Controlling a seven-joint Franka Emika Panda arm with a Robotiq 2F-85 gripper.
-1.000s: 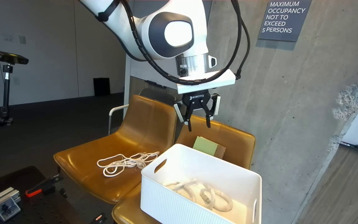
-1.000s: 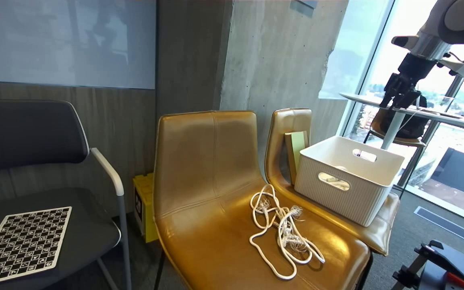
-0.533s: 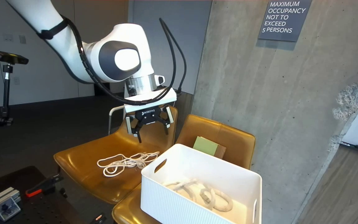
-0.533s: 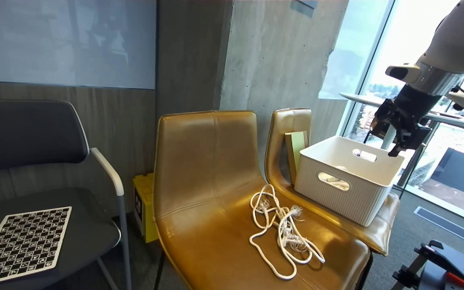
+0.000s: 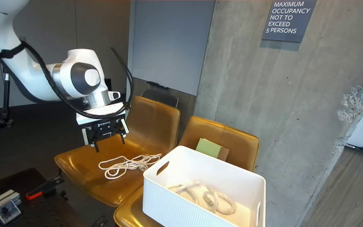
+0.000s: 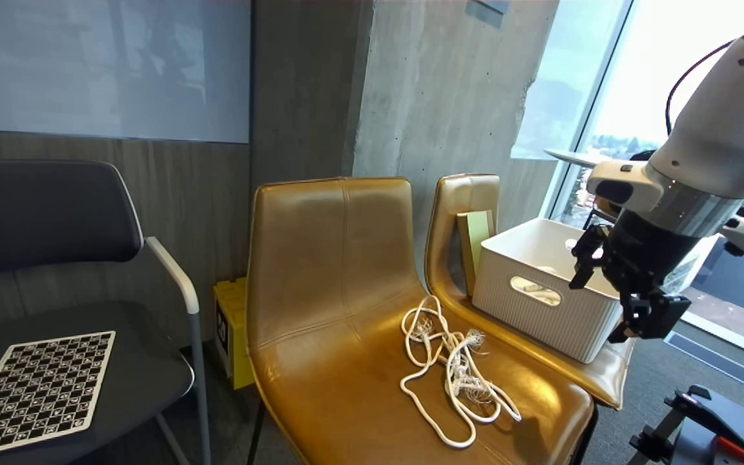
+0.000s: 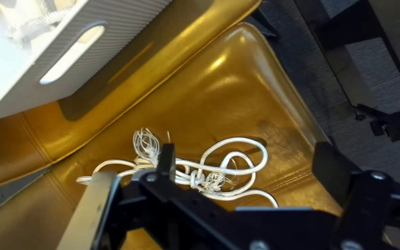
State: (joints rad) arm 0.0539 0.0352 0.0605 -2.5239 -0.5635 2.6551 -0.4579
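Over the brown chair (image 5: 82, 165), the robot hand (image 5: 110, 145) hangs spread wide, holding nothing. White rope (image 7: 221, 170) lies on that chair; I'd go down slowly and pinch its knot (image 7: 196, 179).

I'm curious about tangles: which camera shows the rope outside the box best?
An exterior view shows the rope best: large and uncovered. An exterior view from farther off shows the rope smaller; in the wrist view, the gripper hides part.
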